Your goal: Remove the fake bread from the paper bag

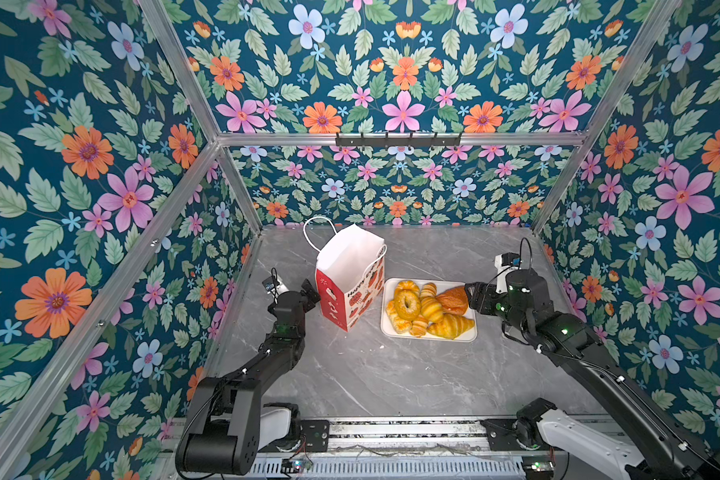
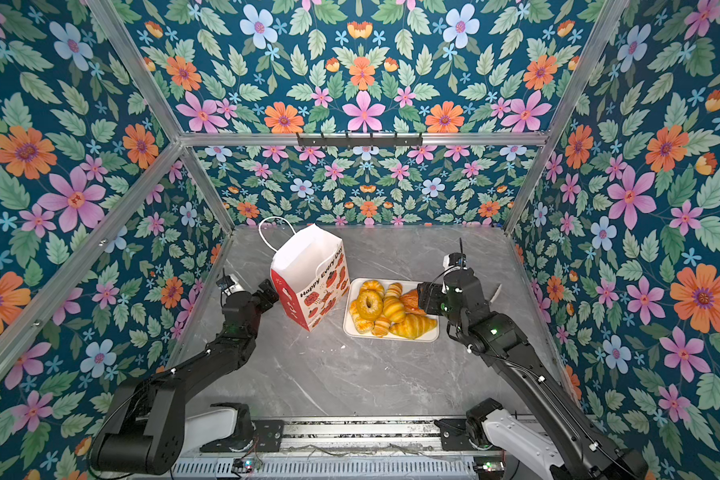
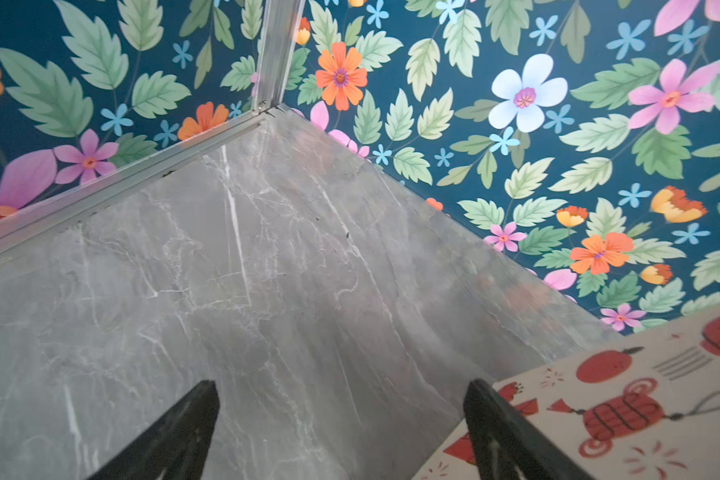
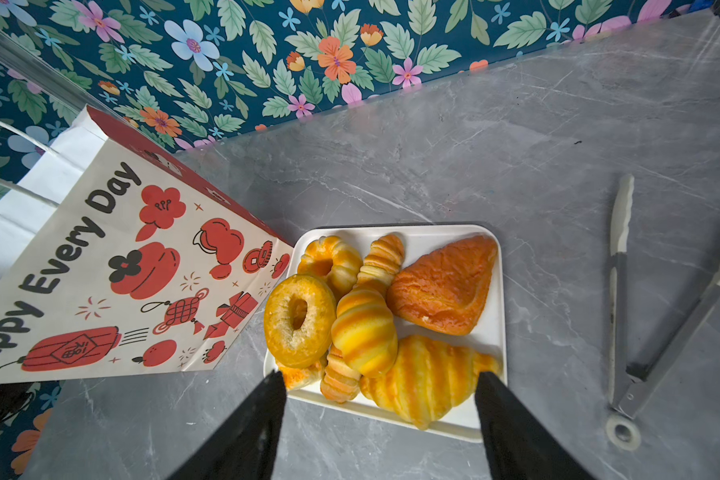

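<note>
fake bread (image 1: pixel 427 309): heaped on white tray (image 1: pixel 433 337).
paper bag (image 1: pixel 350 282): upright beside tray.
left gripper (image 3: pixel 341 415): agape, empty, possibly touching bag.
right gripper (image 4: pixel 381 395): agape, empty, over tray.

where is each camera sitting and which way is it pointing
Top views: high at the front, looking down at the grey marble table; left arm and right arm reach in.
Left wrist: on the left arm, facing the far table corner; open left gripper beside the red-and-white paper bag.
Right wrist: on the right arm, looking down at glossy golden toy pastries on a white rounded tray; right gripper open.
Shared: both wrist views show the bag.
</note>
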